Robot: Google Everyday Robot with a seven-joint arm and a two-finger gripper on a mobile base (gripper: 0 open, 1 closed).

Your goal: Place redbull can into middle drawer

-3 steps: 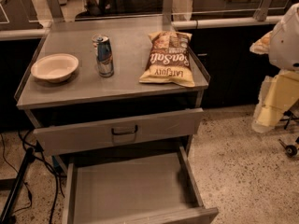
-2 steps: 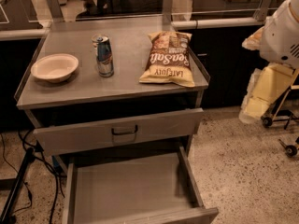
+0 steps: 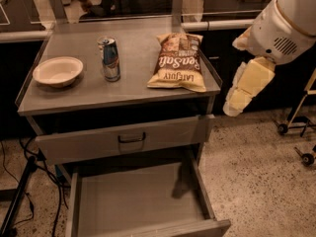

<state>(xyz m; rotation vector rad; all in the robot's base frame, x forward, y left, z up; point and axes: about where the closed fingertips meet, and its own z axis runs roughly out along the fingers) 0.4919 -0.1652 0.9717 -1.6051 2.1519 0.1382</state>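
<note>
The redbull can, blue and silver with a silver top, stands upright on the grey counter top, between a bowl and a chip bag. The middle drawer is pulled out below, with a bare flat floor and low side walls. My gripper hangs from the white arm at the right, off the counter's right edge, well above counter height. It is well to the right of the can and holds nothing that I can see.
A white bowl sits at the counter's left. A chip bag lies right of the can. The upper drawer, with a bar handle, is closed above the open one. Cables run at the lower left. Speckled floor lies to the right.
The arm and gripper have moved left, closer to the counter's right edge. The can, bowl, bag and drawers have not moved.
</note>
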